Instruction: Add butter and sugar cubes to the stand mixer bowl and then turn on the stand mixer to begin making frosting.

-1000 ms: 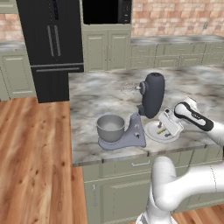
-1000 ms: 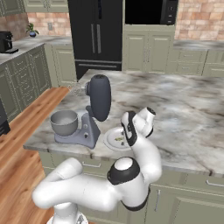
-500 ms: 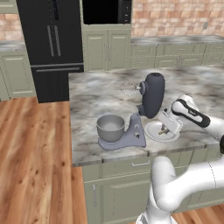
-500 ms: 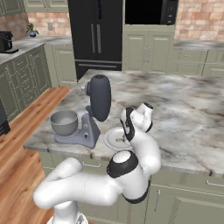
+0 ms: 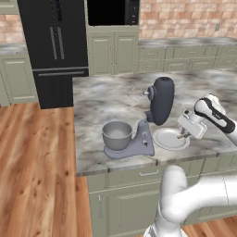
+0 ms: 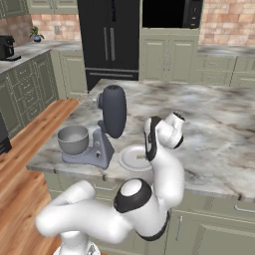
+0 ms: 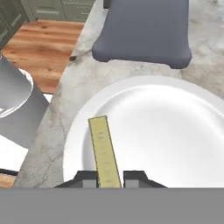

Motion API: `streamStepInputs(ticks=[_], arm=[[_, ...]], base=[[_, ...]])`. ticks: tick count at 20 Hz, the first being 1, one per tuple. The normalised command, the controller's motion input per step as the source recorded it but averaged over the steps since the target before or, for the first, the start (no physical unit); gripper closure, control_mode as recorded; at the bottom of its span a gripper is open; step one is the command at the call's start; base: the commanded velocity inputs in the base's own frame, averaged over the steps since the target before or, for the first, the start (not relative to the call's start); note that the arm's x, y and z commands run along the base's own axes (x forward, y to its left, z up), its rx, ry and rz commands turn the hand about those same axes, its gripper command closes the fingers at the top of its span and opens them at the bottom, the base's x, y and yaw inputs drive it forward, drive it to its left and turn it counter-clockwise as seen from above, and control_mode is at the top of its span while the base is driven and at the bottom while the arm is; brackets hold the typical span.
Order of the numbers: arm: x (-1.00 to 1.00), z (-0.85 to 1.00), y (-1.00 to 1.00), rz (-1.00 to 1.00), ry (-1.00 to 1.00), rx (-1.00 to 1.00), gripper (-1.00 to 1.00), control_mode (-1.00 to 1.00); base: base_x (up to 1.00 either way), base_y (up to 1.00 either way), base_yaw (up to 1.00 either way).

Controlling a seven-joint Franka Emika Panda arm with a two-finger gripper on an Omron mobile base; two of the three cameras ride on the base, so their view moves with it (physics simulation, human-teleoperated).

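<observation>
the gripper (image 7: 109, 178) is clamped on the near end of the butter (image 7: 104, 151), which is held above the white plate (image 7: 175, 131) on the tabletop (image 5: 102, 99). the stand mixer (image 5: 157, 104) is cut off at the hand view's top; its bowl (image 5: 116, 135) is out of that view.

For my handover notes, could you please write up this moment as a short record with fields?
gripper: over the plate, shut on the butter at its near end
butter: thin pale-yellow stick, running out from between the fingertips over the plate
plate: white, on the counter beside the mixer
bowl: silver, on the mixer's base, nothing seen inside from the left base view
mixer head: dark grey, tilted up
step: butter gripped, not yet in the bowl
</observation>
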Motion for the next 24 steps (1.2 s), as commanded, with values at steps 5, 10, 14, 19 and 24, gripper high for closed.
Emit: streamStepInputs(ticks=[5, 10, 14, 19, 24], arm=[[-1.00, 1.00, 0.02, -0.02, -0.24, 0.01, 1.00, -1.00], [-1.00, 0.99, 0.45, -0.01, -0.19, -0.01, 1.00, -1.00], [-1.00, 0.83, 0.78, 0.00, -0.15, -0.07, 1.00, -1.00], [-0.94, 0.68, 0.91, 0.00, -0.09, -0.13, 1.00, -1.00], [-0.47, 0.48, 0.95, -0.01, -0.01, -0.17, 1.00, -1.00]], base=[[0.00, 0.00, 0.00], [0.00, 0.00, 0.00], [0.00, 0.00, 0.00], [0.00, 0.00, 0.00], [0.00, 0.00, 0.00]])
